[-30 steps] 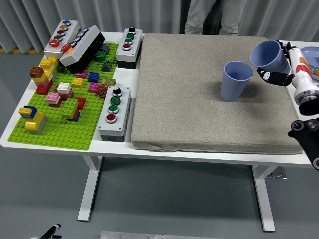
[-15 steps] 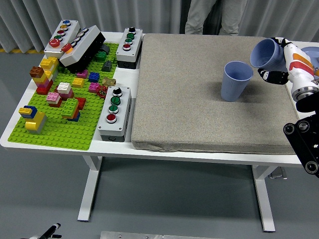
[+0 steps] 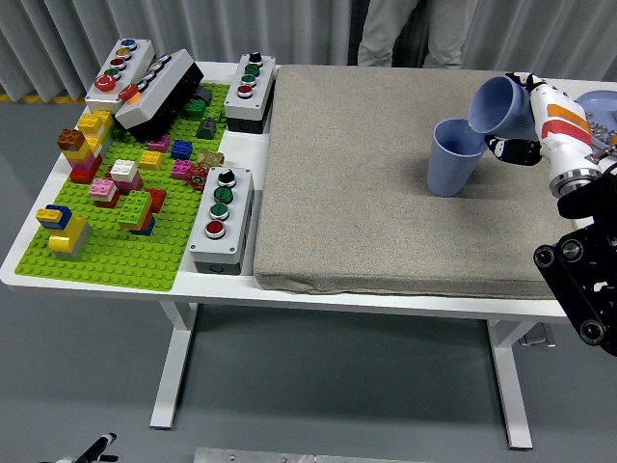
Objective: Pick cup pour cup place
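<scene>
Cup [image 3: 498, 105] gripped in the right hand [image 3: 536, 114] tilts over the standing cup [image 3: 455, 156], mid-pour; next, set it down upright

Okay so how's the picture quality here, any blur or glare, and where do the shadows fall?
Head view: sharp throughout, no motion blur on the right hand or the tilted cup it holds; lighting soft and even, with no glare on the white table; the standing cup casts only a faint shadow on the grey mat; slight wide-angle spread at the edges.
</scene>
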### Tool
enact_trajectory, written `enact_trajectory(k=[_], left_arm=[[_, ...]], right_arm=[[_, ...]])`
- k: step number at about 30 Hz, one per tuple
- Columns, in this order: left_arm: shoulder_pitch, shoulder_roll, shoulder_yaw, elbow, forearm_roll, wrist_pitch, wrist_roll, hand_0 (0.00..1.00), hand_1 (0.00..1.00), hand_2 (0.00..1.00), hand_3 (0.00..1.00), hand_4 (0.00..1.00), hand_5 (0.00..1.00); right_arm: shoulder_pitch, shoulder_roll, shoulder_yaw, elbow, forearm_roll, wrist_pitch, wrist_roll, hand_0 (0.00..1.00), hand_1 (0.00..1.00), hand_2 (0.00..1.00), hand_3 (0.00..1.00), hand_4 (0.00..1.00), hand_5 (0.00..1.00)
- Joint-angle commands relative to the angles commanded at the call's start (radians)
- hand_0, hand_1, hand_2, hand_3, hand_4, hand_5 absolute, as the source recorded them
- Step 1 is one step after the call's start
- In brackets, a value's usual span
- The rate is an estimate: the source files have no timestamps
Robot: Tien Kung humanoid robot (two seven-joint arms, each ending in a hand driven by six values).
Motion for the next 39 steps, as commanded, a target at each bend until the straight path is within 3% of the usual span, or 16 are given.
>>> enact_trajectory(k=[14, 23, 39], left_arm=[[0.002, 0.002, -0.002, 0.0, -0.001, 0.001, 0.0, 0.838, 0.825, 0.896, 0.79, 0.643, 0.998], [0.007, 0.003, -0.003, 0.0, -0.002, 0.001, 0.0, 0.838, 0.825, 0.896, 0.79, 0.643, 0.998], [0.003, 0.004, -0.009, 0.0, 0.002, 0.001, -0.001, 0.839, 0.826, 0.896, 0.791, 0.642, 0.998]], right_arm=[[0.026, -0.065, -0.068, 0.016, -0.025, 0.012, -0.023, 0.849, 0.716, 0.618, 0.726, 0.761, 0.222], [0.026, -0.069, -0.087, 0.032, -0.034, 0.01, -0.036, 0.849, 0.716, 0.618, 0.725, 0.762, 0.223], [0.055, -0.117, -0.146, 0.059, -0.049, 0.036, -0.06, 0.85, 0.716, 0.615, 0.719, 0.763, 0.224]])
